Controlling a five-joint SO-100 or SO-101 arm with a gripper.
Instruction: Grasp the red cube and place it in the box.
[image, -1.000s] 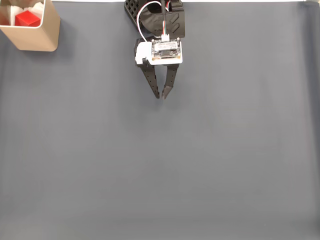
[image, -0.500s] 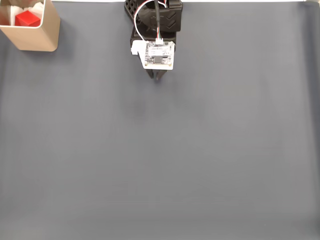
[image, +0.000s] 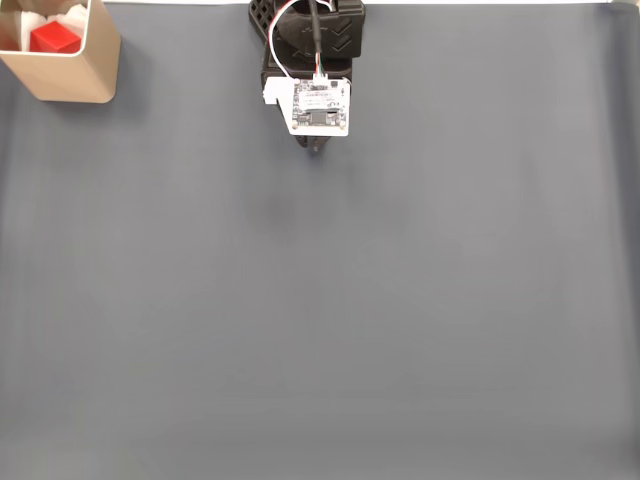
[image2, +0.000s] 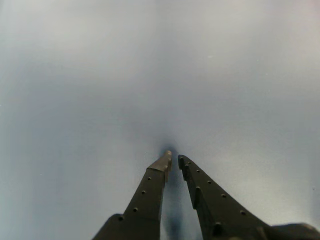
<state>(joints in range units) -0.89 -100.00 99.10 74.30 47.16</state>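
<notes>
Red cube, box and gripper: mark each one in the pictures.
red cube (image: 54, 38), fixed view, on its top face, inside the box.
box (image: 72, 80), fixed view, on its tan outer wall.
gripper (image2: 174, 157), wrist view, midway between the two nearly touching fingertips, nothing held.

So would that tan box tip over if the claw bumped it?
Possibly. The box looks thin-walled and taller than wide, so probably light. The red cube inside adds little weight. A low nudge would likely slide it instead.
</notes>
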